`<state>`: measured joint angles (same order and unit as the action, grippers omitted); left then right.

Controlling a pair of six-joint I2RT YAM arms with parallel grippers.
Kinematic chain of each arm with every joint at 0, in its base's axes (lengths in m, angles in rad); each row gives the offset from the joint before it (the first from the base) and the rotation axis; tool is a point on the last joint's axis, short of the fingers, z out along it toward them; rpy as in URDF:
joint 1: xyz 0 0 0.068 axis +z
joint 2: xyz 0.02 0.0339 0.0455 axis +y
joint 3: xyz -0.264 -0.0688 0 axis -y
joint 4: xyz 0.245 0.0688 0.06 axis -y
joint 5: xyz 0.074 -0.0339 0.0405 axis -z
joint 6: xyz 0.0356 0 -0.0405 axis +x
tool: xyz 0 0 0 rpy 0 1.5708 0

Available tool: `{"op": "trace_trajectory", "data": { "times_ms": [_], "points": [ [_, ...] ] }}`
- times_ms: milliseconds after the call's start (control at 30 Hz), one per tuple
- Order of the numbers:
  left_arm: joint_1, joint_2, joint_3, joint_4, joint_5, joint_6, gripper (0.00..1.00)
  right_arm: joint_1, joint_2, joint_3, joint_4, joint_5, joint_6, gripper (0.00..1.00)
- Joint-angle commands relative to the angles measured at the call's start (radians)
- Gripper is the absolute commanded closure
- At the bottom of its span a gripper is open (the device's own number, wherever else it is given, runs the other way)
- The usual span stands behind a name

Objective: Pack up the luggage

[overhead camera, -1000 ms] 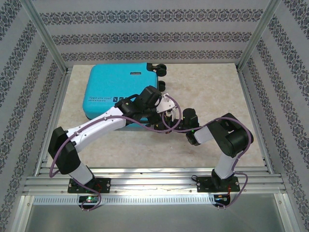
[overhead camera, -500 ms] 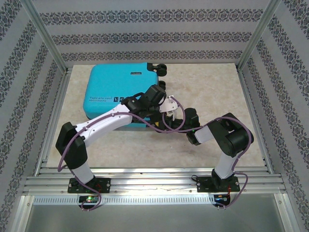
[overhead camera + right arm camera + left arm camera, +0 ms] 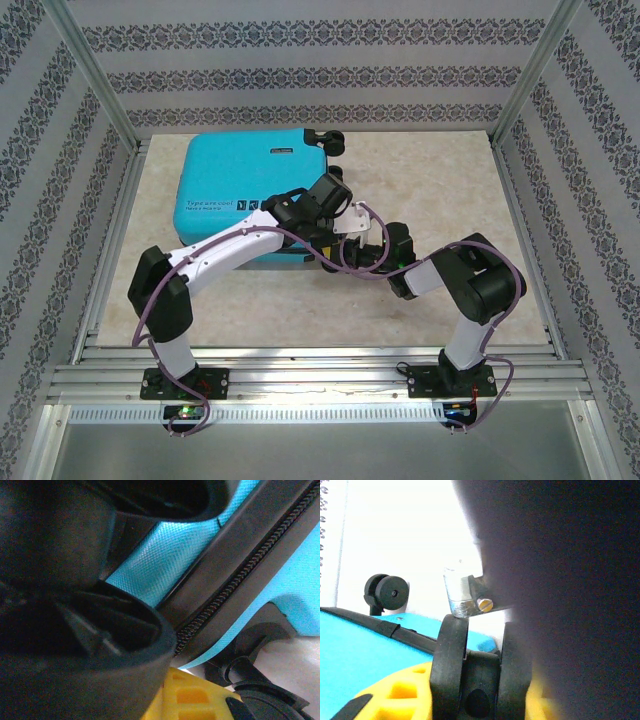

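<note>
The luggage (image 3: 240,185) lies closed and flat in the table's (image 3: 450,190) far-left corner, long axis left to right. Both claws crowd its near-right corner at the zipper (image 3: 240,575). The right gripper (image 3: 378,255) is clenched. The left gripper (image 3: 360,228) is higher, jaws narrowed (pinching or not, I cannot tell).

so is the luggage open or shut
Shut, lying flat: the luggage has its turquoise shell up, no lining visible, and its zipper looks meshed.

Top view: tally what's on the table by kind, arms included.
Suitcase: 1
Arms: 2 (left arm, right arm)
Total: 3
</note>
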<state>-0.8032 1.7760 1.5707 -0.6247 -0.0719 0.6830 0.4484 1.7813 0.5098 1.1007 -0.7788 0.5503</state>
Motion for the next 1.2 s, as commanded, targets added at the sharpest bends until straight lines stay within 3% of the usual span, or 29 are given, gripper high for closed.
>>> {"op": "trace_trajectory", "data": {
  "times_ms": [0, 233, 600, 767, 1000, 1167],
  "points": [
    [0.012, 0.023, -0.019, -0.051, -0.029, -0.040, 0.84, 0.003, -0.009, 0.037, 0.106, -0.021, -0.057, 1.00],
    [0.012, -0.053, -0.088, 0.009, 0.022, -0.054, 0.99, -0.005, -0.022, 0.027, 0.080, 0.059, -0.071, 1.00],
    [0.010, -0.119, -0.161, 0.045, 0.123, -0.082, 1.00, -0.027, -0.069, 0.004, 0.016, 0.232, -0.112, 1.00],
    [0.011, -0.156, -0.191, 0.053, 0.177, -0.082, 1.00, -0.050, -0.057, 0.036, 0.020, 0.173, -0.134, 1.00],
    [0.010, -0.222, -0.245, 0.083, 0.260, -0.069, 1.00, -0.092, 0.003, 0.117, 0.064, -0.039, -0.122, 1.00],
    [0.010, -0.263, -0.281, 0.104, 0.296, -0.072, 1.00, -0.107, 0.025, 0.155, 0.060, -0.072, -0.107, 1.00]
  ]
}}
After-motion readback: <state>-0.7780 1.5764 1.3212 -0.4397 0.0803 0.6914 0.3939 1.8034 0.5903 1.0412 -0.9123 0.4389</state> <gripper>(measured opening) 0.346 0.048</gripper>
